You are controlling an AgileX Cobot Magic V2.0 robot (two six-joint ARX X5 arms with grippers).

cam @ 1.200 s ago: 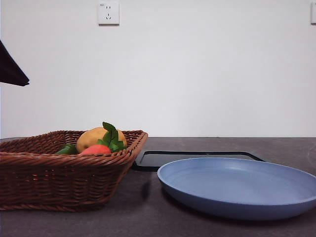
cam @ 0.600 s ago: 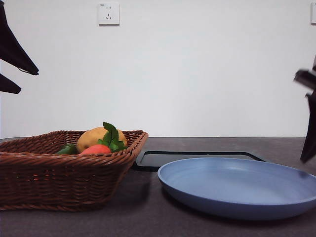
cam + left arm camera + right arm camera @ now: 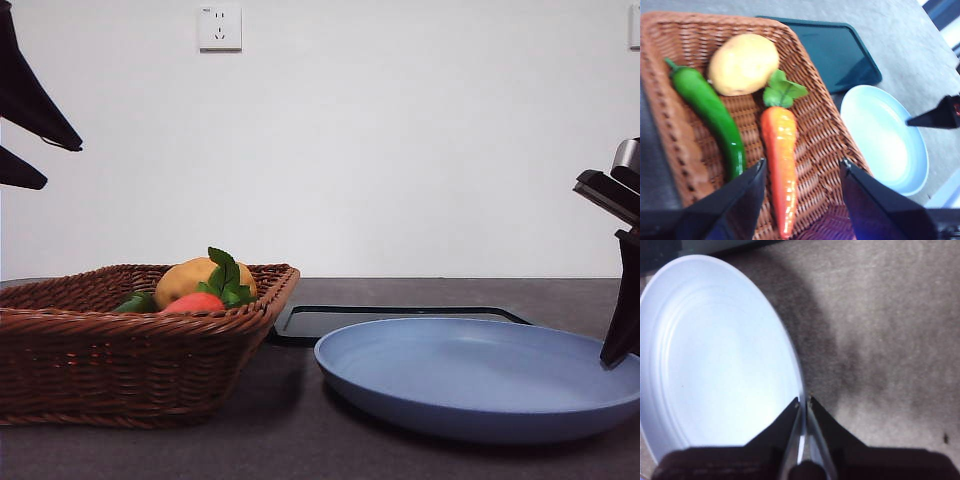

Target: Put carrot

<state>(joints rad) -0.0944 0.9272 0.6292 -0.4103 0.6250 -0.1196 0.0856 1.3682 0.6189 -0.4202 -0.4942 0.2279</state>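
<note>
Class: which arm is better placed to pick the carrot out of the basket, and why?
Left. The left gripper hangs open over the carrot in the wicker basket. The right gripper is shut on the blue plate rim, away from the basket.

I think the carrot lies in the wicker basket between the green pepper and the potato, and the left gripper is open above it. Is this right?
Not quite. In the left wrist view the carrot lies in the wicker basket beside the green pepper, not between it and the potato, which lies past its leaves. The left gripper is open above it.
</note>
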